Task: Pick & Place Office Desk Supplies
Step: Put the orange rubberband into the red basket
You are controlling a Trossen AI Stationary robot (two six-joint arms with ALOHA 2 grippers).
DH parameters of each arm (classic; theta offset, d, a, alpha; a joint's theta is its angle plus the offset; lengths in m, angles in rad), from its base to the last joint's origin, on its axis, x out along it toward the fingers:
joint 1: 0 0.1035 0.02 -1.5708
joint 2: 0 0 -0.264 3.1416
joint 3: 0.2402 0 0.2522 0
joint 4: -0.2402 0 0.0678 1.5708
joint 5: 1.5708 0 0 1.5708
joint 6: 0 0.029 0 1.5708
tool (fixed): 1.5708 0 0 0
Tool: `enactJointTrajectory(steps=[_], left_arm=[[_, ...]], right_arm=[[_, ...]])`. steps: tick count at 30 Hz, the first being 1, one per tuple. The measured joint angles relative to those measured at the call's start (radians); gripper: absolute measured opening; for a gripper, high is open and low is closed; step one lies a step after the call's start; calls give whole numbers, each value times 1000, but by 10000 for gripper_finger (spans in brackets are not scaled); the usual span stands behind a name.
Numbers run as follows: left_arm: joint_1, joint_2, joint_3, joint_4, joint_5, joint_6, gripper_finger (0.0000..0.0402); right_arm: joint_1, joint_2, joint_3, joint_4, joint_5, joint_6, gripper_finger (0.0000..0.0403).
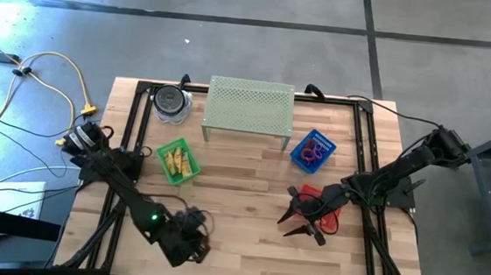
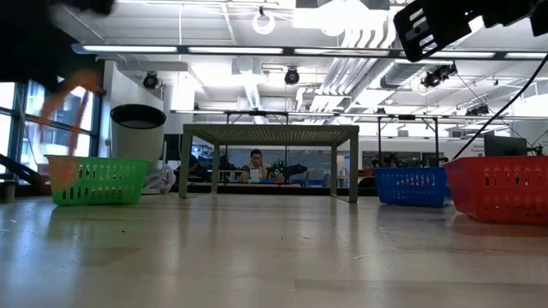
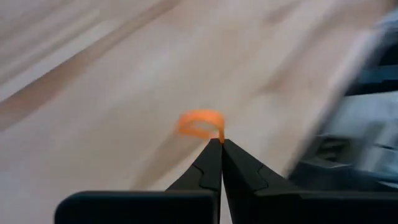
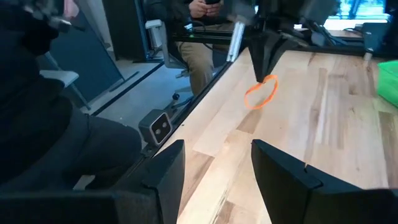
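Note:
My left gripper point(image 3: 221, 144) hangs over the table's near left part point(image 1: 192, 239), shut on an orange-tan band loop point(image 3: 200, 123). The right wrist view shows that loop point(image 4: 261, 92) clear of the wood. My right gripper point(image 1: 288, 226) stands open and empty just left of the red basket point(image 1: 334, 213); its fingers point(image 4: 166, 163) are only partly spread. The green basket point(image 1: 178, 162) holds yellow oblong pieces. The blue basket point(image 1: 312, 151) holds coloured bands. My left gripper pinches one spot of the band's loop point(image 3: 218, 134) between the free ends of its two shut fingers. The fingers come slanting down from above. The band hangs off the fingertips point(image 4: 263, 73) as an open loop, lifted clear of the table.
A pale green perforated stand point(image 1: 249, 108) sits at the far middle, with a dark-lidded jar point(image 1: 172, 103) to its left. Bare wood lies between the two arms. A seated person point(image 4: 205, 31) shows beyond the table's edge.

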Motion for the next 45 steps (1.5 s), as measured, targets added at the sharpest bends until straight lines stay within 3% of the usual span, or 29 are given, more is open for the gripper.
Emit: enactJointTrajectory(steps=[5,11,15,21,28,37,45], left_arm=[[70,0,0,330,-37,301,0],[149,15,2,657,-33,655,0],[205,28,2,699,5,764,0],[257,28,2,702,113,911,0],[259,28,2,727,112,934,0],[257,28,2,726,120,941,0],[259,28,1,725,119,941,0]], right_arm=[[25,1,0,7,35,-49,174],[25,1,0,9,238,-17,174],[24,1,0,9,346,66,174],[22,23,0,36,385,161,174],[22,171,1,210,373,137,174],[22,398,0,573,374,107,174],[1,462,0,683,368,117,174]])
